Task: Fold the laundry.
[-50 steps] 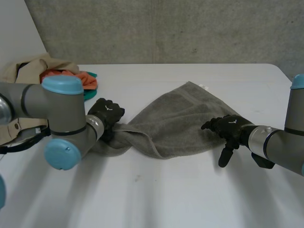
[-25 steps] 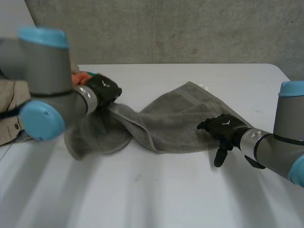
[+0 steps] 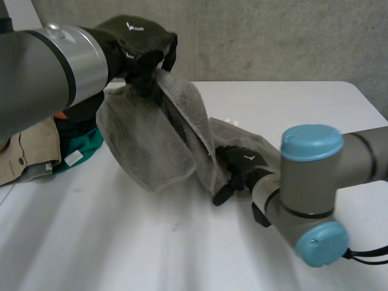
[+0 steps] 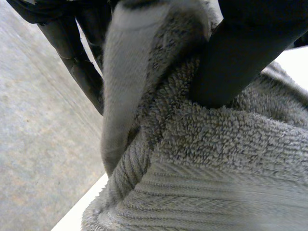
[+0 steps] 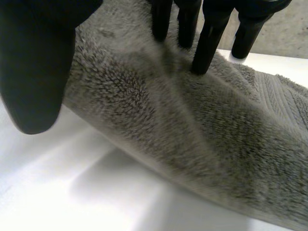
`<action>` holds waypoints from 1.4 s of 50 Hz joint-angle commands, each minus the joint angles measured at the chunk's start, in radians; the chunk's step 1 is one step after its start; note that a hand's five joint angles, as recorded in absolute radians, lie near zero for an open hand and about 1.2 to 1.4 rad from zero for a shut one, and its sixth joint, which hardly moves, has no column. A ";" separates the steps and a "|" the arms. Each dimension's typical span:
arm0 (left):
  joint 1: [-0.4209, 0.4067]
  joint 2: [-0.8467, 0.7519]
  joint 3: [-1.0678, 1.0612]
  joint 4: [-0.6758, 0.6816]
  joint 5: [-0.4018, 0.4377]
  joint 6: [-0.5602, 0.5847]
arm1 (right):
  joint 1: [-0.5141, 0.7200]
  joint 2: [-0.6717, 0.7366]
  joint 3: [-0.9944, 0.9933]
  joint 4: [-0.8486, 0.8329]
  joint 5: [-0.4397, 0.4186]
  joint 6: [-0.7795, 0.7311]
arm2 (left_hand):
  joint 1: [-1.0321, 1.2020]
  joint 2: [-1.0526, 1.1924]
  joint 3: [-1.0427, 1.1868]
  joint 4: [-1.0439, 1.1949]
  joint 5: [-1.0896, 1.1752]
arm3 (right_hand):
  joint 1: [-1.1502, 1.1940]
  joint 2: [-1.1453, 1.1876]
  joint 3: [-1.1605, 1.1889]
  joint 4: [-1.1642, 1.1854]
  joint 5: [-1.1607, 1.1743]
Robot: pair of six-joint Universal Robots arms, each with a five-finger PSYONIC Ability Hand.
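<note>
My left hand [image 3: 136,43] is up in the air, well above the white worktop [image 3: 151,242]. Its fingers [image 4: 240,57] are curled tight round a bunched end of the grey terry-cloth towel [image 3: 145,145]. In my left wrist view the cloth is squeezed between them and bulges out beneath the palm. From that grip the towel hangs down in a loose fold and slopes across to my right hand [image 3: 241,167], which lies low on the worktop. There my fingers [image 5: 207,43] are straight and spread, their tips pressing down on the towel's other end and pinning it against the worktop. The thumb [image 5: 33,72] sits apart, just over the towel's near edge, closing on nothing. So one end of the towel is aloft in my left hand and the other lies under my right fingertips. A heap of beige, teal and orange clothes [image 3: 36,157] lies on the worktop below my left arm
</note>
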 commanded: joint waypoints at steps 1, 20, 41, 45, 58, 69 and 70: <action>0.037 0.011 -0.031 0.071 -0.051 -0.063 | -0.016 0.033 -0.049 0.054 0.089 -0.006 | 0.295 0.201 0.206 0.202 0.257 | 1.046 1.060 0.834 1.062 1.043; 0.195 -0.372 -0.067 0.223 0.113 0.029 | -0.328 0.004 -0.422 0.590 -0.286 -0.753 | 0.295 0.201 0.206 0.202 0.257 | 1.046 1.060 0.834 1.062 1.043; 0.178 -0.279 0.044 1.045 -0.006 -0.120 | -0.285 -0.060 -0.697 -0.148 -0.150 -0.497 | 0.295 0.201 0.206 0.202 0.257 | 1.046 1.060 0.834 1.062 1.043; 0.198 -0.297 -0.102 1.024 -0.028 -0.114 | -0.270 -0.057 -0.613 -0.030 -0.187 -0.500 | 0.295 0.201 0.206 0.202 0.257 | 1.046 1.060 0.834 1.062 1.043; 0.211 -0.399 -0.417 0.699 -0.006 0.012 | -0.196 0.171 -0.332 0.192 -0.217 -0.669 | 0.166 0.073 0.078 0.073 0.129 | 1.046 1.060 0.834 1.062 1.043; 0.206 -0.345 -0.501 0.605 -0.017 0.085 | -0.196 0.129 -0.260 0.238 -0.200 -0.666 | -0.251 -0.344 -0.339 -0.344 -0.288 | 1.046 1.060 0.834 1.062 1.043; 0.204 -0.337 -0.507 0.611 -0.019 0.085 | -0.195 0.121 -0.252 0.237 -0.202 -0.657 | -0.266 -0.359 -0.354 -0.359 -0.303 | 1.046 1.060 0.834 1.062 1.043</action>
